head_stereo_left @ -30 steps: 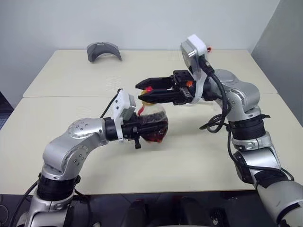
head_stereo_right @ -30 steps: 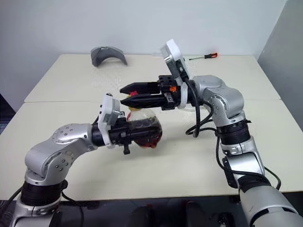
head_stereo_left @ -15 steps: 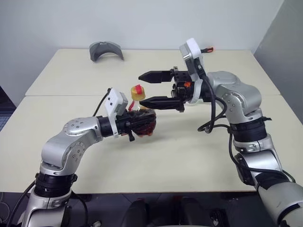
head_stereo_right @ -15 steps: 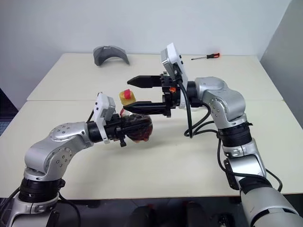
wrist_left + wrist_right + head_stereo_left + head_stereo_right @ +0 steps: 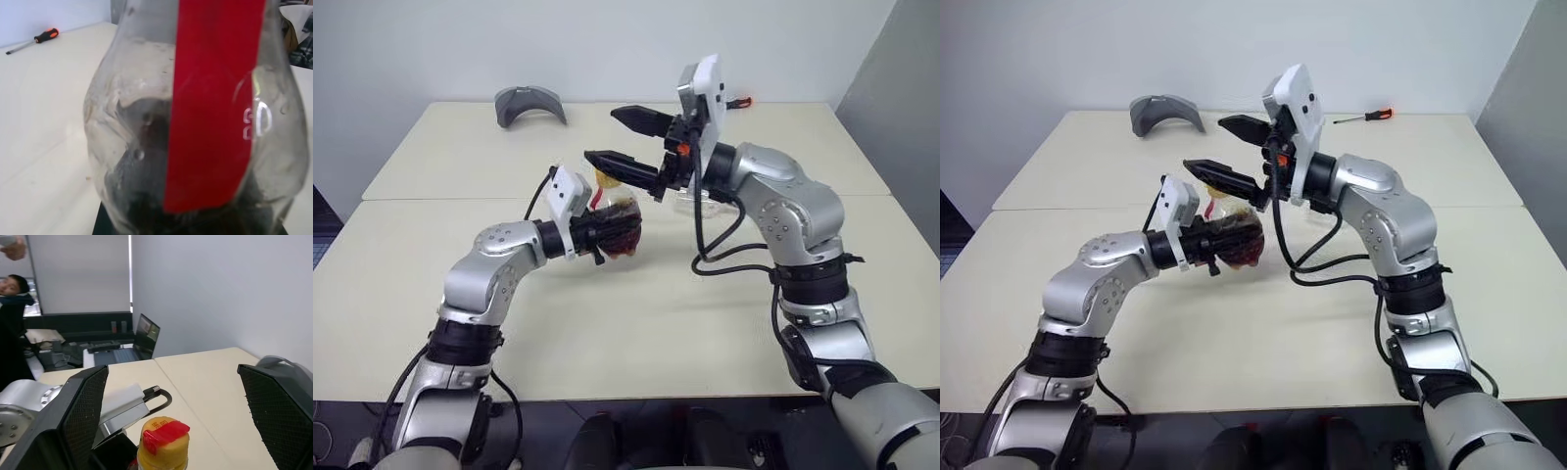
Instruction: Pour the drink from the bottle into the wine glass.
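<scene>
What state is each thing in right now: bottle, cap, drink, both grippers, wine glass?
Bottle: held off the table, roughly upright.
Yellow cap: still on.
Drink: inside the bottle, unpoured.
Left gripper: shut on the bottle.
Right gripper: open, above the cap.
Wine glass: behind the right arm, contents unclear.

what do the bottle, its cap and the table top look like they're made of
The bottle: clear, glossy, thin plastic by the look, with dents and moulded marks in its wall. Its cap: matt yellow, probably plastic, with a red strip across it. The table top: smooth, pale beige, likely laminate, though the look leaves that open.
</scene>
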You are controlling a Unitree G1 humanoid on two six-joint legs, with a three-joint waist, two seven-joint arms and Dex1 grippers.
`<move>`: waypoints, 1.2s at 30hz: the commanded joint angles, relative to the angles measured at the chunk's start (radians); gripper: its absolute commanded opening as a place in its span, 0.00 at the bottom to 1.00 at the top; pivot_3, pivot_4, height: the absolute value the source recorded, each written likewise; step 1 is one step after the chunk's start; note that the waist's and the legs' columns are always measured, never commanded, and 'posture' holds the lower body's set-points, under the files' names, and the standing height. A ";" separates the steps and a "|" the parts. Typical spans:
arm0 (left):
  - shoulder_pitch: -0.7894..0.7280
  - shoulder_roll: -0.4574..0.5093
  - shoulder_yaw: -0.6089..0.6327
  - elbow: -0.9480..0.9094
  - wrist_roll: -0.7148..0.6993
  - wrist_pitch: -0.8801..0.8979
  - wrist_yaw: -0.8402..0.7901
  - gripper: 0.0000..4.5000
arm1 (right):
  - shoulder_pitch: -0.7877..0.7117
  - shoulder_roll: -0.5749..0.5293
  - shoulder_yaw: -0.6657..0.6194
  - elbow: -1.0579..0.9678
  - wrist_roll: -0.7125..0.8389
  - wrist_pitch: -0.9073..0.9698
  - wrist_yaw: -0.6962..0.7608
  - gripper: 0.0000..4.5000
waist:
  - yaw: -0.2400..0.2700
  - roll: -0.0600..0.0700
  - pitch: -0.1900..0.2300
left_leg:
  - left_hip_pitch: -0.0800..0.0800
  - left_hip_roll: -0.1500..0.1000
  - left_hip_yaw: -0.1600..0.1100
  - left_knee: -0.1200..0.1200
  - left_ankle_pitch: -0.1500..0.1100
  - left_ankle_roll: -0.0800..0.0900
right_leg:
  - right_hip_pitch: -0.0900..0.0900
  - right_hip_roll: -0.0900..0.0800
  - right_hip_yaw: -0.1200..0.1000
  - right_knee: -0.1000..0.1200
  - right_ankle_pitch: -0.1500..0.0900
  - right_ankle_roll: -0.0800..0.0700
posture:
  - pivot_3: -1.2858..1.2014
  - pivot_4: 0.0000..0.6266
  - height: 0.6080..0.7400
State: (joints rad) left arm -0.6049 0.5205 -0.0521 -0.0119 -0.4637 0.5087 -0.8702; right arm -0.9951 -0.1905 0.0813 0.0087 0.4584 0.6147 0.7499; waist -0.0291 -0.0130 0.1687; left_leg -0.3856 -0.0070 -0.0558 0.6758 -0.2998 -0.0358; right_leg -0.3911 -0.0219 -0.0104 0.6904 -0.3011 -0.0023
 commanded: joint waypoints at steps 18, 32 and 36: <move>-0.003 -0.014 0.037 -0.046 -0.005 -0.022 -0.002 0.20 | -0.012 0.044 0.050 0.095 -0.070 -0.108 0.008 1.00 | -0.001 0.000 0.000 | -0.001 0.000 0.000 0.000 0.000 0.000 | -0.001 0.000 0.000 0.001 0.000 0.000 | 0.52 0.24 1.00; 0.051 -0.004 0.054 -0.129 -0.032 0.014 0.019 0.20 | 0.035 -0.066 0.015 0.090 -0.111 -0.135 0.056 1.00 | -0.001 0.000 0.000 | -0.001 0.000 0.000 0.000 0.000 0.000 | -0.001 0.000 0.000 0.000 0.000 0.000 | 0.52 0.24 1.00; 0.067 0.013 0.073 -0.161 -0.045 0.037 0.021 0.20 | 0.054 -0.133 -0.024 0.041 -0.074 -0.083 0.065 1.00 | -0.001 0.000 0.000 | -0.001 0.000 0.000 0.000 0.000 0.000 | -0.001 0.000 0.000 0.001 0.000 0.000 | 0.52 0.24 1.00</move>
State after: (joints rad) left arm -0.5296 0.5154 -0.0315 -0.0865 -0.4702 0.5633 -0.8389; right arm -0.9457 -0.2823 0.1336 0.0747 0.3794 0.5136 0.8325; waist -0.0298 -0.0130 0.1687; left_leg -0.3867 -0.0068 -0.0558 0.6760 -0.3000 -0.0355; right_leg -0.3925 -0.0220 -0.0103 0.6911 -0.3011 -0.0024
